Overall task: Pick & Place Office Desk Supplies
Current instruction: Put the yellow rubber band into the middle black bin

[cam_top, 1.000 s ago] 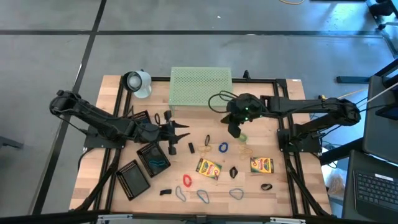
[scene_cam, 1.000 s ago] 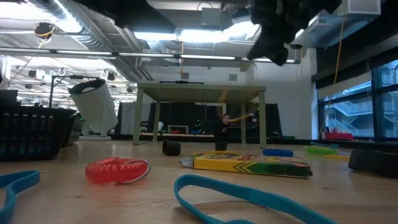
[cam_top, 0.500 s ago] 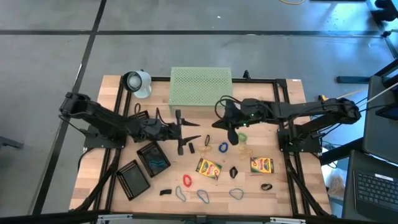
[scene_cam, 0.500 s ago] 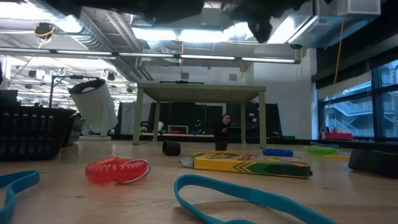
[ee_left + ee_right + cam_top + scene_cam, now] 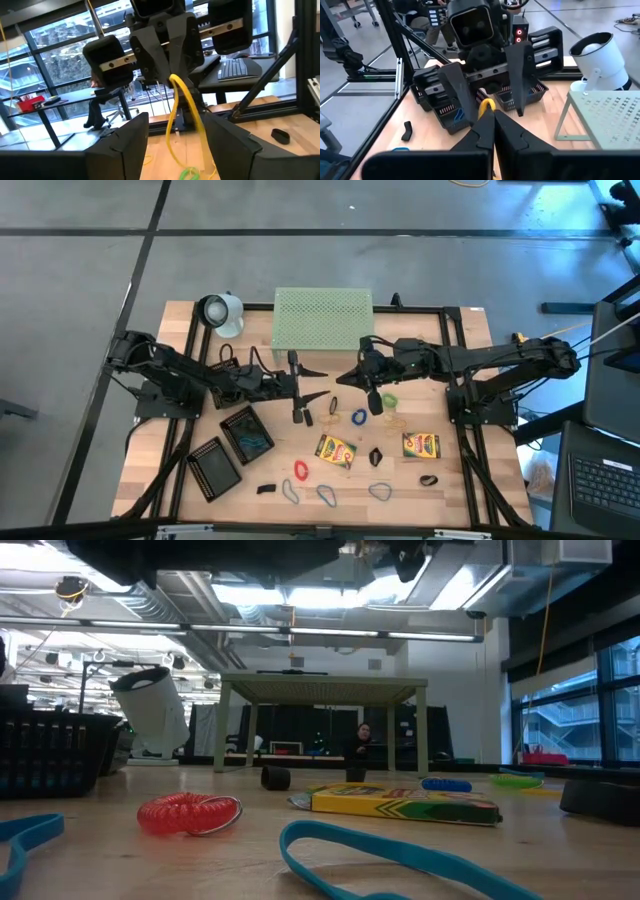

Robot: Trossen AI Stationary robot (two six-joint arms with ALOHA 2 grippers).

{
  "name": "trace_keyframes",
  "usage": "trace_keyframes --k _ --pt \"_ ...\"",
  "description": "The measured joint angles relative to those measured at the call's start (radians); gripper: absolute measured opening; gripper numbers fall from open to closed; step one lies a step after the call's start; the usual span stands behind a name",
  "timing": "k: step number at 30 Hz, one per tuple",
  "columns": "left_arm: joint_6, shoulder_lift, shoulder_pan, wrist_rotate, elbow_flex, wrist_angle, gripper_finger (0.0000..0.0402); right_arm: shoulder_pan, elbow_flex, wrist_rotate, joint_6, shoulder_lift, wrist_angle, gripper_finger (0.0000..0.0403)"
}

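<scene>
**Yellow band hanging from one of two raised grippers**

The band's lower end is cut off in the wrist views. The right gripper [image 5: 345, 377] is pinched on a yellow rubber band [image 5: 186, 107]; the left gripper [image 5: 318, 385] faces it, fingers apart — the loop hangs from the right one above the wooden table's [image 5: 470, 470] centre. A crayon box [image 5: 336, 450] lies toward 6 o'clock.

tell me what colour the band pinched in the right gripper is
Yellow. The rubber band hangs from the shut right gripper; the left wrist view shows it best.
</scene>
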Motion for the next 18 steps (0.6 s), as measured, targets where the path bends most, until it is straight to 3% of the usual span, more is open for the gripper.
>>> trace_keyframes --k 5,12,18 --pt "-0.032 0.0 0.015 0.016 0.0 0.0 0.0171 0.0 0.0 0.0 -0.04 0.0 0.027 0.0005" --pt "-0.086 0.0 0.033 0.128 0.001 0.0 0.0159 0.0 0.0 0.0 -0.073 0.0 0.068 0.0005" --pt "-0.087 0.0 0.033 0.128 0.002 0.0 0.0128 0.0 0.0 0.0 -0.073 0.0 0.067 0.0006"
